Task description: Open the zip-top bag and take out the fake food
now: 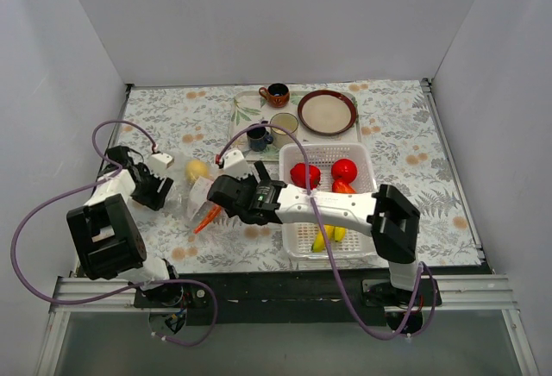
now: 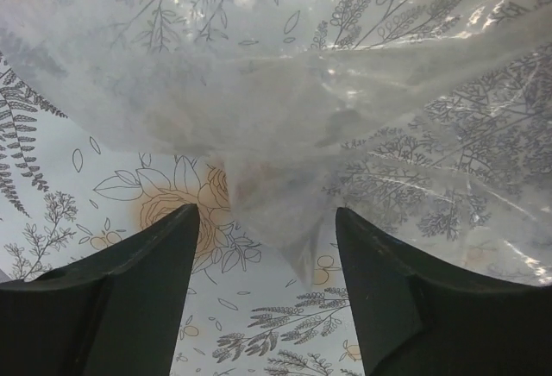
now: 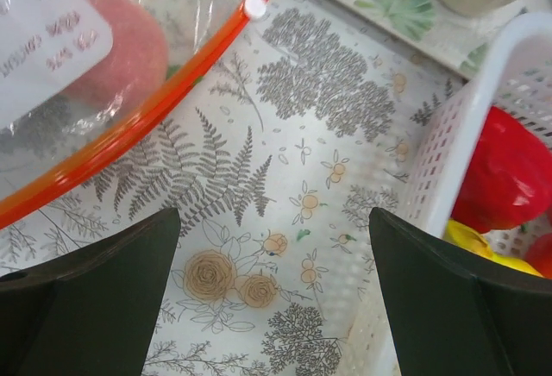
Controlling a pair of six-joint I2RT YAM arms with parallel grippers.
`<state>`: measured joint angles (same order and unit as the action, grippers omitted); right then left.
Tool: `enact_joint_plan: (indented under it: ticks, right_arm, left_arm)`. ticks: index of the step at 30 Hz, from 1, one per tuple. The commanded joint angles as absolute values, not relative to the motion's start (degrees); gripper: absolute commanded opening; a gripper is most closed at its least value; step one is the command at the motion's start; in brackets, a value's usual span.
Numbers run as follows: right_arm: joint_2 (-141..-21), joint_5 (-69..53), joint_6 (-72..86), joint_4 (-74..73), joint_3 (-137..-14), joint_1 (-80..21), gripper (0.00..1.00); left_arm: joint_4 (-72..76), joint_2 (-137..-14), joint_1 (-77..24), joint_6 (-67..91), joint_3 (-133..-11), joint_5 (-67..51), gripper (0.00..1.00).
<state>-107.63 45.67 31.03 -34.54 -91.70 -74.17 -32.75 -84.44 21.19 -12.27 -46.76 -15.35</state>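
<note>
The clear zip-top bag (image 1: 200, 193) lies on the flowered cloth between my two grippers, its red-orange zip strip (image 1: 207, 218) at the near end. A yellow lemon (image 1: 198, 169) shows at its far end. In the right wrist view the zip strip (image 3: 129, 126) runs across the upper left, with a pink peach (image 3: 129, 57) inside the bag. My left gripper (image 2: 266, 212) is opening, with a corner of the bag (image 2: 302, 134) hanging between its fingers, let go. My right gripper (image 3: 274, 214) is open and empty over the cloth, beside the bag's mouth.
A white slotted basket (image 1: 362, 162) right of the bag holds red fruits (image 1: 304, 174) and a yellow banana bunch (image 1: 328, 236); its wall (image 3: 448, 160) is close to my right finger. Cups (image 1: 276, 94) and a brown plate (image 1: 327, 111) stand at the back.
</note>
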Motion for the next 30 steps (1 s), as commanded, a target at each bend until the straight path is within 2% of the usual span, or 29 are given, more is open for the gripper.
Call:
enact_joint_plan:
  ticks: [1,2,3,4,5,11,14,17,20,23,30]
  right_arm:
    - [-109.34,40.7,27.07,-26.73,-87.47,-74.27,0.98]
    - [-109.25,40.08,26.55,-25.41,-86.06,-74.27,0.97]
    - [-108.81,39.3,25.85,-22.88,-85.0,-74.35,0.97]
    - [-108.55,38.94,25.58,-21.72,-83.95,-74.53,0.96]
    - [-108.2,38.5,25.32,-20.66,-82.11,-74.62,0.93]
    - [-105.12,36.56,23.21,-12.66,-77.35,-74.62,0.88]
    - [-105.2,36.83,22.76,-12.39,-77.61,-74.62,0.88]
    - [-105.56,37.09,21.71,-11.43,-77.78,-74.62,0.88]
    - [-106.43,36.91,21.09,-10.72,-78.05,-74.27,0.88]
    - [-106.7,36.91,21.45,-11.95,-79.19,-74.0,0.85]
    - [-105.56,36.39,20.48,-10.46,-77.78,-73.48,0.82]
  left_arm:
    - [-35.41,-81.83,21.18,-12.57,-48.34,-14.41,0.68]
    - [-37.94,-80.87,21.09,-12.66,-48.95,-14.59,0.71]
    - [-39.27,-80.34,21.18,-12.4,-50.7,-15.11,0.81]
    - [-40.85,-79.81,21.18,-12.22,-51.76,-15.55,0.95]
    - [-44.35,-78.59,21.27,-12.3,-52.99,-15.99,0.98]
    - [-59.21,-76.99,21.44,-16.17,-65.38,-19.77,0.98]
    - [-60.47,-76.55,21.36,-16.62,-69.69,-20.47,0.98]
    - [-59.6,-77.78,21.45,-12.14,-73.65,-25.38,0.98]
    - [-54.26,-80.85,20.83,-3.65,-72.69,-29.25,0.98]
    - [-48.54,-85.24,20.39,5.24,-70.94,-30.4,0.98]
    - [-43.6,-91.67,19.08,12.64,-68.56,-32.53,0.98]
